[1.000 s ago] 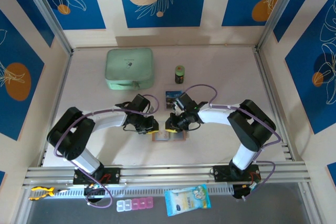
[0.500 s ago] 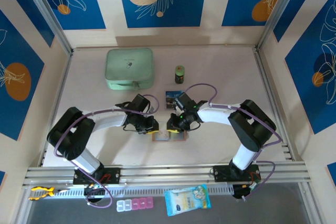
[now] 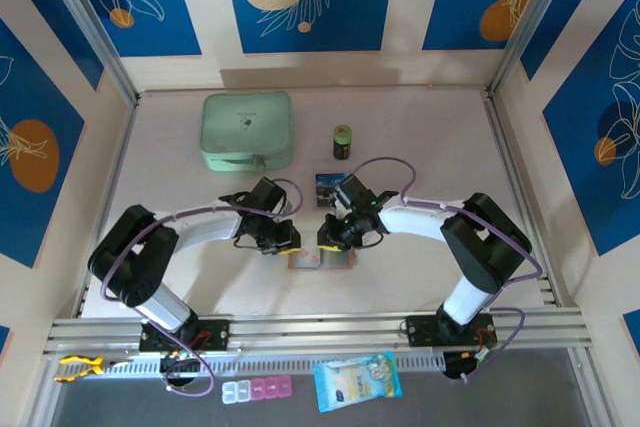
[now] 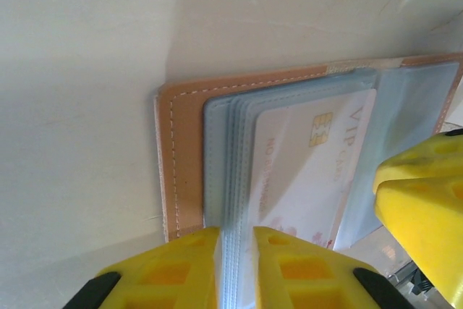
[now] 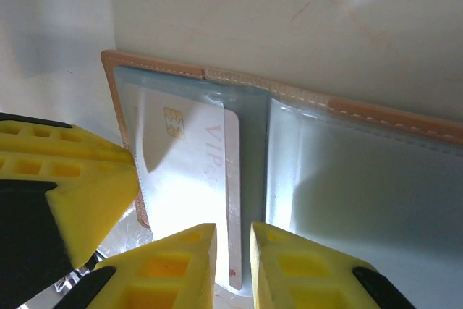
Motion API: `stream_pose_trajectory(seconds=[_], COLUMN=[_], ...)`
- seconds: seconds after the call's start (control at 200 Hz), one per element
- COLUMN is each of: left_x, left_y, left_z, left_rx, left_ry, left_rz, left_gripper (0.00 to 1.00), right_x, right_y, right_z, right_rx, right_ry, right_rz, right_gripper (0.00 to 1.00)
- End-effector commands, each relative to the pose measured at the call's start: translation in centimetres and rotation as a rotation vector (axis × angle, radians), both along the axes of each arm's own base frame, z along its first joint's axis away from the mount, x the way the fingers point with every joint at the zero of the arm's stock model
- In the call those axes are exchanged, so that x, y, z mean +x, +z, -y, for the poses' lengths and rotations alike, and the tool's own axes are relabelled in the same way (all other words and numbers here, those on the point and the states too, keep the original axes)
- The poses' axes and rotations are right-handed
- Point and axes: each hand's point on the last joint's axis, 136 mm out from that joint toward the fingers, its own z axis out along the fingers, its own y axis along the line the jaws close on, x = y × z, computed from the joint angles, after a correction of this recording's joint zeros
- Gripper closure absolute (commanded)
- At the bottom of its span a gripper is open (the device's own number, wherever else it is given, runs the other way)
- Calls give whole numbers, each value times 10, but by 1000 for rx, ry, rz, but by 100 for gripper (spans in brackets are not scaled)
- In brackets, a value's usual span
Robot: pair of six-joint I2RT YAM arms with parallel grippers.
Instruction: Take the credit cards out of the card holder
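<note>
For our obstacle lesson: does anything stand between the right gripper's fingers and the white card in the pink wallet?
Nothing visible does. The white card has its edge between the right fingers, which are parted. A clear sleeve of the wallet covers its face; the left fingers are parted at the sleeves.

Overhead from behind; both wrist views close on card holder (image 4: 181,164)

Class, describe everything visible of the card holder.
The card holder lies open on the table: salmon leather-like cover, pale stitching, clear plastic sleeves inside. One sleeve holds a white VIP card with a gold chip. The left end effector is partly open at the sleeve stack; the right end effector is partly open at the card's edge.
</note>
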Motion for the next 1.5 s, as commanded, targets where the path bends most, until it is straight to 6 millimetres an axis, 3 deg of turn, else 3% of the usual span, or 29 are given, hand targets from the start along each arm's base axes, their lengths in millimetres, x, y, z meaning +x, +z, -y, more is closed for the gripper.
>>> stream_pose_trajectory(seconds=[0.0,0.54,0.88,1.1,1.495], left_x=[-1,-7,-7,-8,-9], left_y=[-1,-19,-19,-21,-20], left_z=[-4,-9,-10,-10,-11], left_rx=[19,44,48,52,53], left_ry=[-5,-5,-5,-4,-5], left_rz=[-2,-37,-40,-42,-45], left_gripper=[83,87,87,87,87], right_x=[-5,-3,-7,-8,-2], right_y=[4,4,-8,-11,-3], right_z=[1,-12,-8,-4,6], right_rx=[24,87,52,21,-32], right_ry=[3,9,5,7,1], right_rz=[-12,-38,-69,-73,-13], right_gripper=[80,80,80,74,74])
